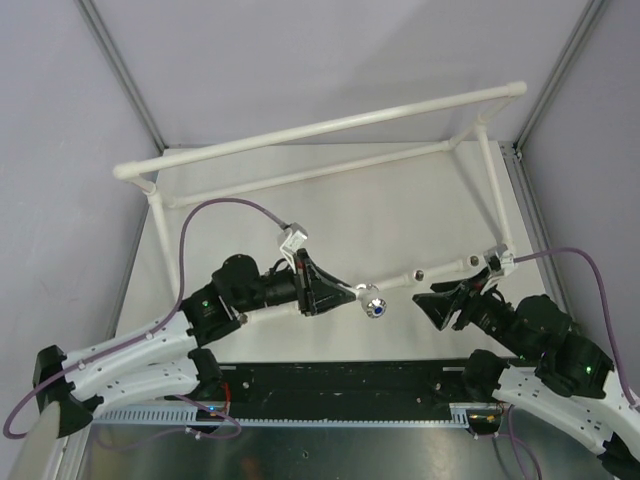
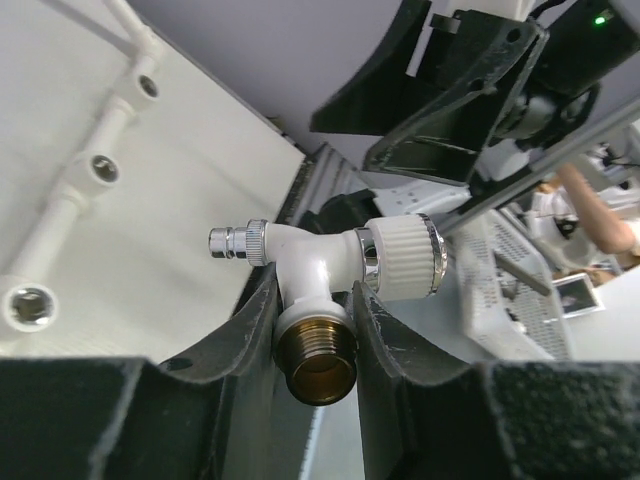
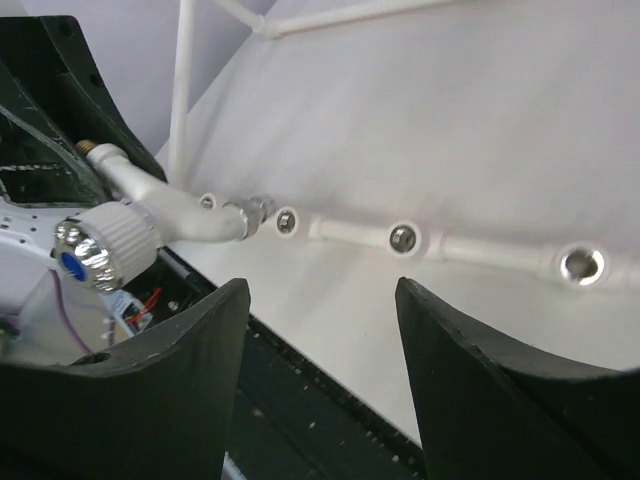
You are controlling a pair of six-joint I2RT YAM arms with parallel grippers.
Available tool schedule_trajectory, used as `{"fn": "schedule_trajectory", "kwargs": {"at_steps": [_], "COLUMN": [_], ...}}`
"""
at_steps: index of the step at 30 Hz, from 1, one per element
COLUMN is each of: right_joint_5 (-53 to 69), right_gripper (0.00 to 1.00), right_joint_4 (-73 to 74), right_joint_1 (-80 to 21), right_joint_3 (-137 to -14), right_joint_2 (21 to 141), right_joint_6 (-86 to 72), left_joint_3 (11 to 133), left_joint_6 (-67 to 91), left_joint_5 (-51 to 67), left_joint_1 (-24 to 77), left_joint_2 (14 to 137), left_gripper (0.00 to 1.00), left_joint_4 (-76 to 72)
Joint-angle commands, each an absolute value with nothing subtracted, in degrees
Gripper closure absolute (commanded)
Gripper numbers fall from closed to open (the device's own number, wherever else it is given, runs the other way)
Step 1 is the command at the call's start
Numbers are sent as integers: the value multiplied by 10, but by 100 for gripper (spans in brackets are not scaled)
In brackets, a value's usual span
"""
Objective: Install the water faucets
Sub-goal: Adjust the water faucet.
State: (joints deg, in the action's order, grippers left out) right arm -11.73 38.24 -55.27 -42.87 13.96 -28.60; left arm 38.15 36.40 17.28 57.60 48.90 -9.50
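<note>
Currently in hand: the carry step, as I judge it. One water faucet [image 1: 372,303] is lifted and no tee socket has received it yet.
Left pincer: the left pincer [image 1: 335,293] pinches the white body of the faucet [image 2: 318,262] between its two dark fingers [image 2: 250,335].
Right pincer: the right pincer [image 1: 440,303] is spread with nothing between its jaws [image 3: 320,330]. It faces the faucet from just beside it.
Faucet position: it hangs in the air between the two arms, above the near edge of the tabletop [image 1: 400,200] and clear of it.
Faucet pose: the brass threaded end [image 2: 316,365] points back between the left fingers, and the ribbed knob [image 2: 405,257] sticks out sideways.
Targets: the tee sockets [image 3: 402,238] sit in a row along the low pipe on the tabletop. Those in view look unfilled.
Next move calls for: probably a handover or a re-grip, since the thread faces away from the sockets. The brass end must then be lined up squarely with one hole before any turning.
Hard to make out: the socket threads are tiny in the overhead view. No other faucets show. The pipe frame [image 1: 330,125] is partly cut off in both wrist views.
</note>
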Motion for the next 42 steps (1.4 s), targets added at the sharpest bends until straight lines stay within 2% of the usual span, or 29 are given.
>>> {"fn": "schedule_trajectory", "kwargs": {"at_steps": [1,8,21,30,42], "right_joint_5": [-115,-33,115,109,60], "right_gripper": [33,31,34,33,37], "right_joint_4": [285,170,116,99,72], "right_joint_1": [-553,-552,-564,-589,-627], "right_joint_3": [-426,-375,-347,-342,-318], "right_joint_2": [139,86,105,131,157], "right_joint_6": [-147,-16,45,120,156], "left_joint_3": [417,410,414,417,405], "left_joint_6": [466,517,559,575,606], "left_joint_5": [220,183,156,217,259], "left_joint_1": [573,572,572,572,603], "left_joint_2": [470,436,468,498,568], "left_gripper": [100,99,100,100,100], "left_joint_4": [-139,-139,-162,-200,-300]}}
